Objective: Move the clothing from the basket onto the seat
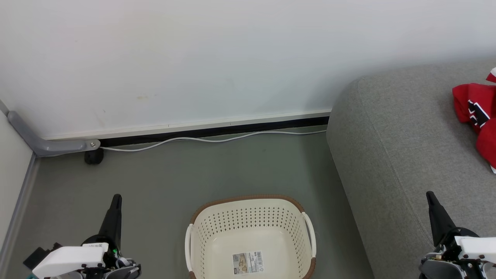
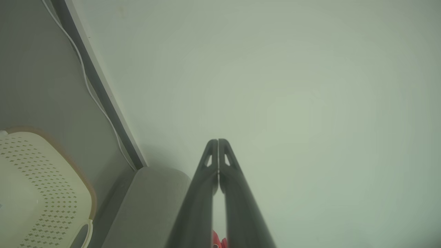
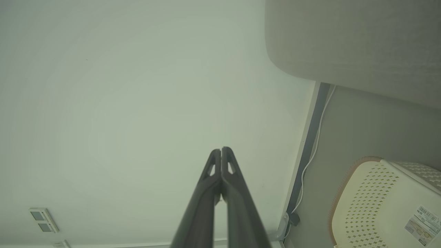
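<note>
The cream perforated basket [image 1: 251,236] with its brown rim stands on the floor at the bottom centre, holding nothing but a label sticker on its bottom. Red clothing [image 1: 477,116] with white trim and a black patch lies on the grey seat [image 1: 403,147] at the far right edge. My left gripper [image 1: 116,198] is shut at the lower left, left of the basket, its fingers pointing up. At the lower right my right gripper [image 1: 430,195] is shut over the seat's front. Both wrist views show the fingers pressed together [image 2: 218,140] [image 3: 221,149] with nothing between them.
A white cable [image 1: 209,139] runs along the skirting at the wall's foot. A grey metal leg with a black caster [image 1: 93,156] stands at the left by a pale panel. Grey floor lies between the basket and the wall. Wall switches [image 3: 43,220] show in the right wrist view.
</note>
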You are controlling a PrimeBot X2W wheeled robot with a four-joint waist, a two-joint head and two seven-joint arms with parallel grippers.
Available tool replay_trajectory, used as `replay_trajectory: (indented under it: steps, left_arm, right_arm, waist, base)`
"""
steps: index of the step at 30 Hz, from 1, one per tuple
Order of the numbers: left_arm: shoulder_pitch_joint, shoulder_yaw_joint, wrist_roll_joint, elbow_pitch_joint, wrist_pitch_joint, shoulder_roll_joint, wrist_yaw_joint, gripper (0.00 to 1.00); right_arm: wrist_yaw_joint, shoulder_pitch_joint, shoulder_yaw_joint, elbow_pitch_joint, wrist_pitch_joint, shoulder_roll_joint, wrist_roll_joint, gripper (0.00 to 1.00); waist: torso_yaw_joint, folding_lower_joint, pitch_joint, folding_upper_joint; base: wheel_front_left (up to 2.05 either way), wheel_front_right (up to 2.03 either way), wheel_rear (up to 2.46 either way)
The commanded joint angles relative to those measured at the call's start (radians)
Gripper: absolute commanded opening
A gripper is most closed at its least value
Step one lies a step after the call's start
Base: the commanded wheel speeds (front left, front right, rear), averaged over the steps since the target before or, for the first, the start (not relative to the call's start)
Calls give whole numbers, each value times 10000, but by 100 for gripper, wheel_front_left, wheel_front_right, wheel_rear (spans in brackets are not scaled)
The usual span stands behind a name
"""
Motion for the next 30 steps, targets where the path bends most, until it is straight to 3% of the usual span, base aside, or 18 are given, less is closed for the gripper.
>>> replay_trajectory:
  steps: [1, 30]
  left_arm:
    - [-568, 330, -45, -232, 66, 158, -82, 0]
    - [-567, 330, -45, -233, 65, 158, -83, 0]
  right_arm:
    - [16, -364, 160, -308, 87, -103, 117, 0]
    - [16, -363, 165, -309, 83, -103, 121, 0]
  waist:
    - [0, 0, 0, -1]
    - [0, 0, 0, -1]
  base:
    - [0, 0, 0]
    - [0, 0, 0]
